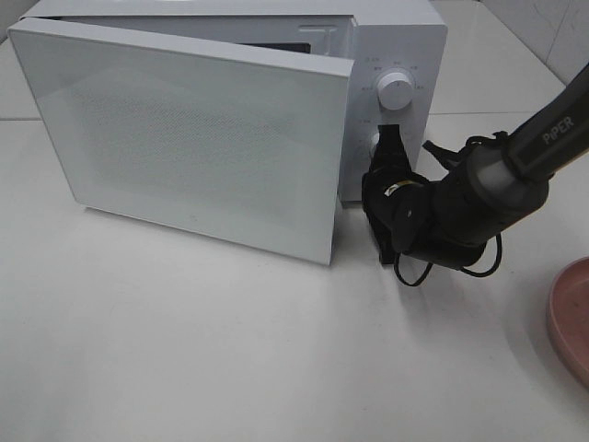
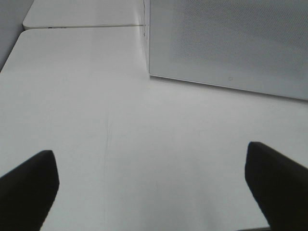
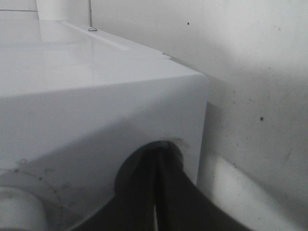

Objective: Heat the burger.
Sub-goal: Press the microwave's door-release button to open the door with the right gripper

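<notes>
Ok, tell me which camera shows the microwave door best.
The exterior high view: the whole microwave door shows there, swung partly open. The left wrist view catches only a stretch of its dotted panel and one edge. The right wrist view shows just the microwave's white casing close up, with no door that I can make out.

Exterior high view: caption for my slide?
Right gripper at lower knob of white microwave, door ajar, pink plate at right.

White microwave (image 1: 405, 41), fine dotted mesh on its door (image 1: 184, 138) — black right gripper (image 1: 386, 138) — pink plate (image 1: 572, 318)
</notes>
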Action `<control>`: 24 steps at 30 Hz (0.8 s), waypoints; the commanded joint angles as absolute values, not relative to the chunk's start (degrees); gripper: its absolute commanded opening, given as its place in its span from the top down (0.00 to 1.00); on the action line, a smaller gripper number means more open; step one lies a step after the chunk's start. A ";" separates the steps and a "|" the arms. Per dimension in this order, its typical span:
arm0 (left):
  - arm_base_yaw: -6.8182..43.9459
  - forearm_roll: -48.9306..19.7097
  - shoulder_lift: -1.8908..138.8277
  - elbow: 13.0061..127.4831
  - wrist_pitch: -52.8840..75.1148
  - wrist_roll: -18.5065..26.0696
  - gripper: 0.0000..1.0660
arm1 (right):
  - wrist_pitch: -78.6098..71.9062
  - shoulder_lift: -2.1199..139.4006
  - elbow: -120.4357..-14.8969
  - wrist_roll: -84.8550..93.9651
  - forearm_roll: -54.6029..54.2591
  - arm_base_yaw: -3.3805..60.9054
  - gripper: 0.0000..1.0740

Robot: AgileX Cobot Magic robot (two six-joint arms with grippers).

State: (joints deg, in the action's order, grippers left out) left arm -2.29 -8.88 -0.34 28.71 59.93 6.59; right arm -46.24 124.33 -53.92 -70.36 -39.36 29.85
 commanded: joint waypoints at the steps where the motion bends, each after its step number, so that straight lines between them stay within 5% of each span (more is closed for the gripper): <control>1: -2.41 -9.11 -1.55 28.48 59.47 6.76 0.03 | -55.29 124.68 -58.79 -68.87 -33.98 28.65 1.00; 24: -2.41 -9.11 -1.55 28.48 59.47 6.76 0.03 | -47.61 119.63 -52.54 -70.13 -33.52 28.82 1.00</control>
State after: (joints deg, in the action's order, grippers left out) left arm -2.29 -8.88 -0.34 28.71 59.93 6.59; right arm -44.12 121.47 -51.97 -70.19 -36.90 29.16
